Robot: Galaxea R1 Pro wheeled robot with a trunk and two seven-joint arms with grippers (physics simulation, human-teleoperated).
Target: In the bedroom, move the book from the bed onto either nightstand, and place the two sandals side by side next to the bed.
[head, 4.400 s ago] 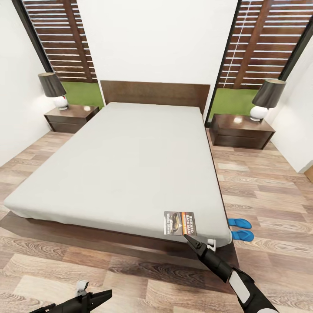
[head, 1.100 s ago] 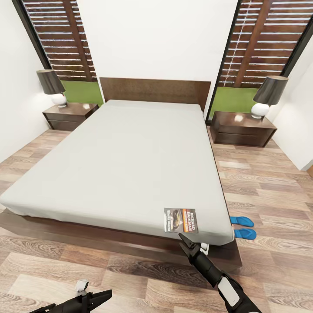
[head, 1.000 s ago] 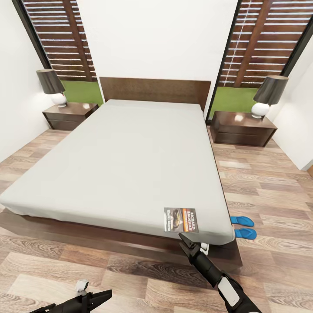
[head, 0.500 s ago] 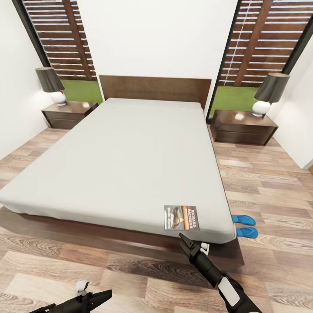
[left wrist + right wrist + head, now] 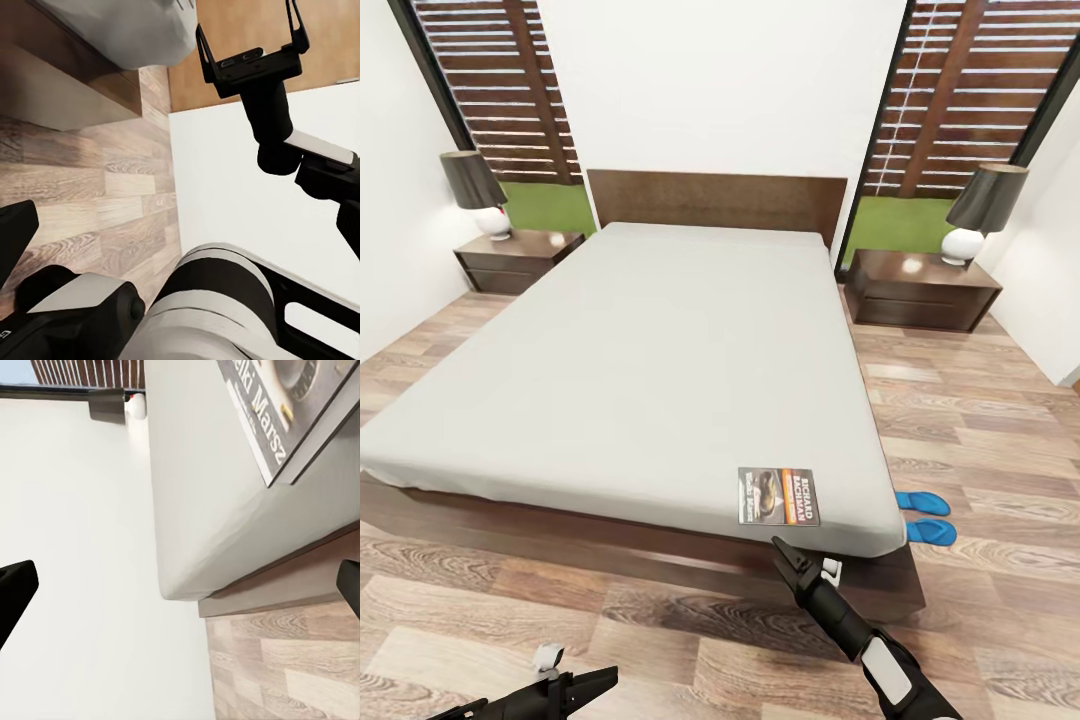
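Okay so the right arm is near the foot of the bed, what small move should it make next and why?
Probably ease the right gripper forward and up toward the book. The book lies flat at the mattress's near corner on the bed, untouched, and the gripper hangs open just short of it, below the mattress edge. The right wrist view shows the book at the top right, beyond the spread fingertips.

The bed [image 5: 660,350] has a smooth matt grey cloth mattress on a dark, satin wood frame. The book [image 5: 778,496] has a printed paper cover. The floor [image 5: 980,420] is grained wood plank with a low sheen. Both nightstands [image 5: 920,290] are glossy dark wood. The sandals [image 5: 922,517] look like smooth blue rubber or plastic. The right end effector [image 5: 798,572] is matt black plastic.
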